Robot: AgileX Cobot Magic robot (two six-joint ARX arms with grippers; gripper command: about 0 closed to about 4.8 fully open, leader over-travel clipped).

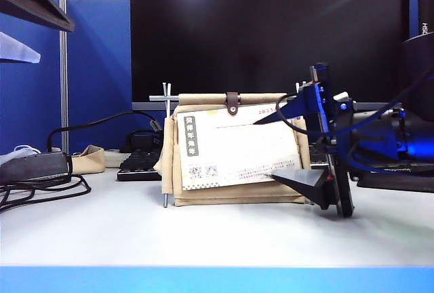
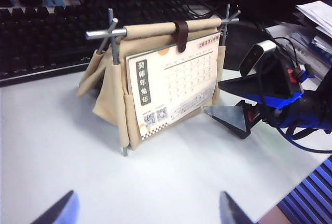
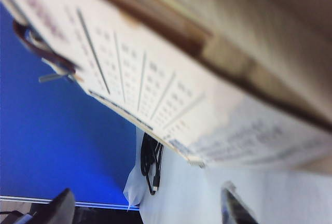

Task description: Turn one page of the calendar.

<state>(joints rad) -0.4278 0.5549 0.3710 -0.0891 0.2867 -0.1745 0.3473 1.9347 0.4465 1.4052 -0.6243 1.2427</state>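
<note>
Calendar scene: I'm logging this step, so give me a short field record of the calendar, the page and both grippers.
calendar: upright on white table, beige pouch on metal rod frame
page: front sheet, tucked under brown strap
right gripper: open, jaws at the page's right edge, page not gripped
left gripper: open, apart from the calendar, holding nothing
behind: black keyboard

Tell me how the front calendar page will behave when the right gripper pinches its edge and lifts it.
The page stands flat without sagging, so it is probably stiffish card that bends rather than flops. It looks thin, hence likely light. The calendar rests on a thin rod frame, so a hard pull may slide or tip it. The right gripper is open beside the page's edge.
</note>
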